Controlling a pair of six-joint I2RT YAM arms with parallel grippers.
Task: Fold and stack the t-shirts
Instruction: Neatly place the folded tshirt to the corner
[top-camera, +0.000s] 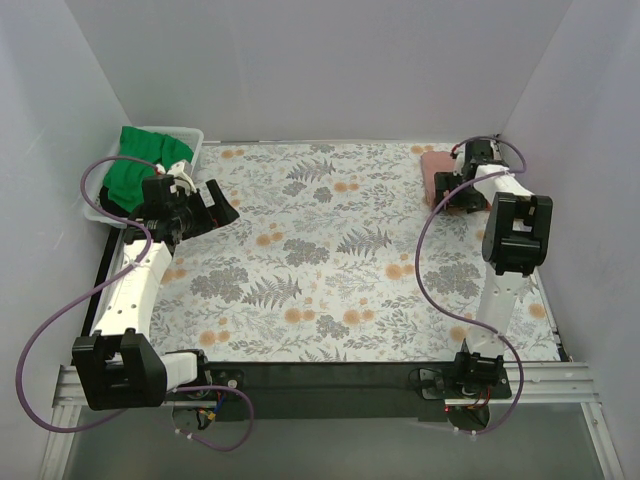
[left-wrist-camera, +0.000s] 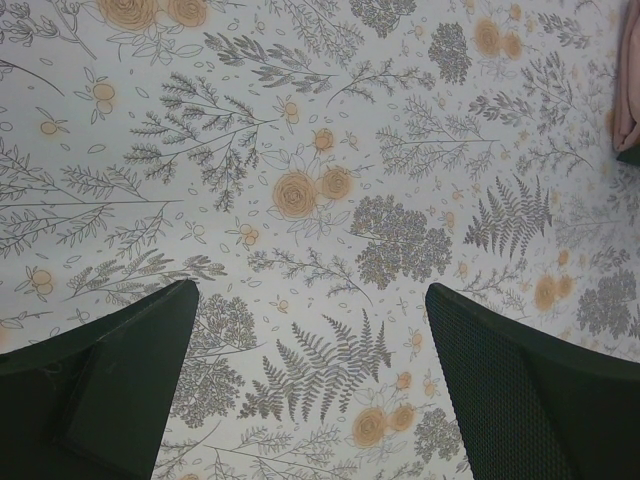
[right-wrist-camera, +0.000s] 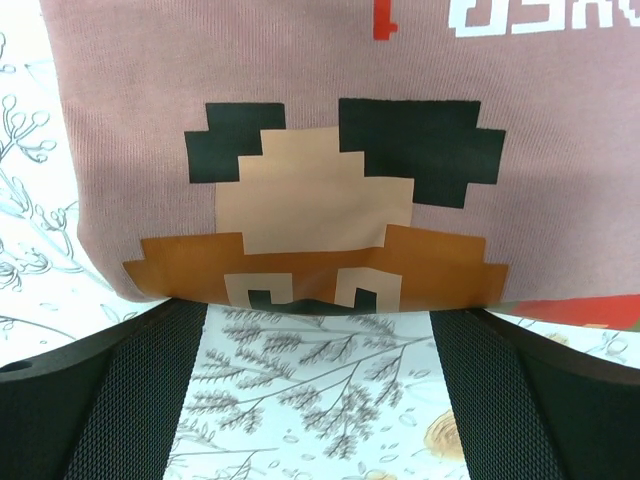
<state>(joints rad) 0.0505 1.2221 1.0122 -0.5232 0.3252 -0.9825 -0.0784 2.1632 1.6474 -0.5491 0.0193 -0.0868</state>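
One pixel-art print (right-wrist-camera: 315, 200) on pink t-shirt (right-wrist-camera: 600, 180), white lettering (right-wrist-camera: 540, 12) cropped, unreadable

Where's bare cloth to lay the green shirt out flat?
The middle of the floral cloth is free, from the left gripper across to the right arm and down to the near edge. Crowded: the far right corner, with the pink shirt and right gripper, and the far left, where the basket holds the green shirt.
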